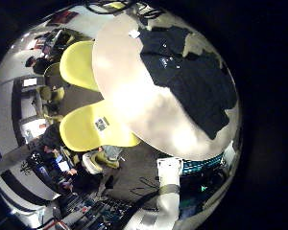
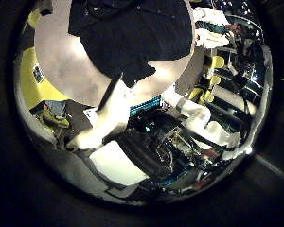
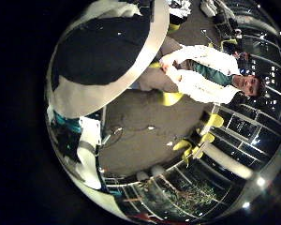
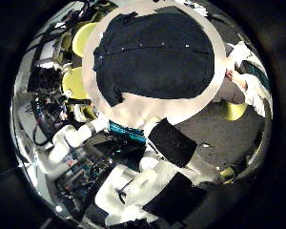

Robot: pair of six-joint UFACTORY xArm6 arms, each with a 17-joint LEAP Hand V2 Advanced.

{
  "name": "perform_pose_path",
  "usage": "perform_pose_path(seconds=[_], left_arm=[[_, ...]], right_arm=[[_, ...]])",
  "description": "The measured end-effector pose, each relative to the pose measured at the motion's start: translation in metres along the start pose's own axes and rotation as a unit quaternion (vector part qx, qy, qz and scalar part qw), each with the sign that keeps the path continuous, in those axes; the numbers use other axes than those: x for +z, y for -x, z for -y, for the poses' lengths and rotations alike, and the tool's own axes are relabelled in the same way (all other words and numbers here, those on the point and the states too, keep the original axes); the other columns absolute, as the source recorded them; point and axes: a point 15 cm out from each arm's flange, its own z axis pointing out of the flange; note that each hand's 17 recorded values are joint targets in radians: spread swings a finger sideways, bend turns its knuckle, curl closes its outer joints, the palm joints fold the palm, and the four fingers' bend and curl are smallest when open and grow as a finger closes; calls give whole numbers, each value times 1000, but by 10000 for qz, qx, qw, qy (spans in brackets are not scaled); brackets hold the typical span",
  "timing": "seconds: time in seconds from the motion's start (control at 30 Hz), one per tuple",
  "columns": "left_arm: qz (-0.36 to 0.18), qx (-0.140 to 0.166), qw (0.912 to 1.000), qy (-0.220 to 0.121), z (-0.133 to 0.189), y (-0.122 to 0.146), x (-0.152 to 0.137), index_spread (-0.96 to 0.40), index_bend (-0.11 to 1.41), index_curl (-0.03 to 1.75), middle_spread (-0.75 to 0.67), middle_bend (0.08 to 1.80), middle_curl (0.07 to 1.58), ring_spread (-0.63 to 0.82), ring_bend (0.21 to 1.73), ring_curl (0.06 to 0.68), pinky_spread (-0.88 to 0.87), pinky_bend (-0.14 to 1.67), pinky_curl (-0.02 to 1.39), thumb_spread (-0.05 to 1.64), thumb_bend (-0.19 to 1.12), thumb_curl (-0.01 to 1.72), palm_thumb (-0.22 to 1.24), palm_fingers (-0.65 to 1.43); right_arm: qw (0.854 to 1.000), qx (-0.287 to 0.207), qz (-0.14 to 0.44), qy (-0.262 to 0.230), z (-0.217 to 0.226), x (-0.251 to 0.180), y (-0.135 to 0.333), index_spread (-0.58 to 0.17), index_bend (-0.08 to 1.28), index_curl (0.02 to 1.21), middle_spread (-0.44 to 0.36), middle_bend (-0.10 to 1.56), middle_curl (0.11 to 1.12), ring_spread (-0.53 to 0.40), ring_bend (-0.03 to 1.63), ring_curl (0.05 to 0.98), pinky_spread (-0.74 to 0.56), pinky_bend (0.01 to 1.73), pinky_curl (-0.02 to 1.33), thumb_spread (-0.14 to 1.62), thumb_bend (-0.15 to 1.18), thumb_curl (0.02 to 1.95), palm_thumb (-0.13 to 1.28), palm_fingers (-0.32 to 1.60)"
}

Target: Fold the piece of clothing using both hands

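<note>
A dark piece of clothing (image 4: 153, 57) lies spread flat on a round table (image 4: 157, 113). It has a collar and a row of small buttons. It also shows in the left little finger side palm view (image 1: 187, 72), the left thumb side palm view (image 2: 133, 33) and the right little finger side palm view (image 3: 98, 52). My left hand (image 2: 109, 109) is high above the table's edge with a finger reaching out straight. My right hand (image 4: 172, 143) is also high above the table, fingers relaxed. Neither hand touches the clothing.
Two chairs (image 1: 77, 62) (image 1: 91, 125) stand close to the table's rim (image 1: 110, 96). Another chair (image 3: 169, 97) stands on the floor beside the table. Desks and equipment (image 2: 170, 151) stand around the table.
</note>
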Motion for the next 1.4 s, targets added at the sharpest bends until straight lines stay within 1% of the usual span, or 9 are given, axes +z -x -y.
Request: perform_pose_path(seconds=[0.23, 0.47, 0.6, 0.77, 0.93, 1.03, 1.1, 1.2, 1.4], left_arm=[[122, 740, 9971, -146, 0, -56, 74, -51, 123, 508, 77, 180, 495, 152, 723, 216, 233, 384, 340, 1113, -54, 255, 122, 146], [243, 1196, 9923, -215, -3, -86, 109, 48, 139, 412, 184, 183, 444, 307, 738, 216, 306, 442, 354, 958, -33, 271, 60, 70], [355, 1233, 9916, -130, -2, -96, 120, 69, 146, 383, 222, 185, 421, 360, 747, 215, 331, 457, 354, 926, -31, 281, 64, 50], [638, 1176, 9910, -47, 4, -92, 138, 97, 158, 354, 211, 256, 419, 382, 733, 205, 352, 421, 336, 901, -23, 296, 96, 106], [917, 1112, 9895, -59, 12, -92, 141, 79, 181, 358, 96, 381, 460, 281, 716, 198, 308, 351, 315, 904, -15, 309, 160, 231], [1026, 1002, 9896, -133, 18, -90, 140, 30, 188, 376, 5, 568, 533, 104, 738, 198, 195, 309, 297, 925, -6, 320, 230, 409], [1050, 927, 9899, -219, 24, -90, 138, -9, 175, 381, -42, 657, 582, -35, 830, 223, 71, 385, 314, 950, 9, 327, 295, 597], [1023, 814, 9906, -391, 33, -91, 130, -100, 209, 422, -152, 738, 685, -269, 1072, 313, -215, 604, 381, 1024, 44, 342, 439, 912], [901, 611, 9918, -673, 47, -82, 103, -278, 311, 560, -308, 772, 860, -423, 1251, 430, -500, 927, 523, 1160, 90, 365, 622, 1043]], right_arm=[[9998, -4, 65, 171, -3, 13, 4, -343, 166, 293, -45, 294, 371, 43, 698, 208, 277, 682, 156, 1341, -11, 312, 500, 302], [9994, 6, 94, 324, -11, 18, 6, -339, 168, 297, -41, 297, 371, 39, 704, 209, 273, 691, 148, 1338, -11, 310, 508, 304], [9995, 22, 55, 312, -16, 16, 5, -338, 169, 299, -38, 297, 372, 38, 704, 209, 273, 695, 143, 1337, -12, 308, 509, 304], [9995, 36, 51, 313, -25, 16, 7, -338, 169, 300, -36, 299, 373, 37, 704, 208, 272, 698, 137, 1337, -12, 307, 510, 305], [9995, 53, 52, 292, -29, 15, 5, -337, 169, 302, -35, 301, 375, 37, 705, 208, 270, 696, 133, 1338, -11, 304, 514, 303], [9996, 79, 50, 256, -32, 13, 4, -337, 169, 302, -35, 301, 375, 37, 706, 208, 270, 696, 131, 1338, -11, 303, 514, 303], [9996, 81, 49, 248, -33, 12, 3, -337, 171, 304, -35, 300, 375, 37, 705, 208, 270, 696, 130, 1338, -11, 302, 515, 304], [9996, 81, 50, 250, -33, 12, 3, -338, 173, 306, -35, 298, 375, 37, 704, 207, 269, 696, 128, 1338, -12, 301, 515, 306], [9995, 76, 61, 284, -34, 13, 4, -340, 172, 309, -35, 304, 376, 37, 698, 205, 269, 692, 124, 1341, -11, 302, 520, 312]])
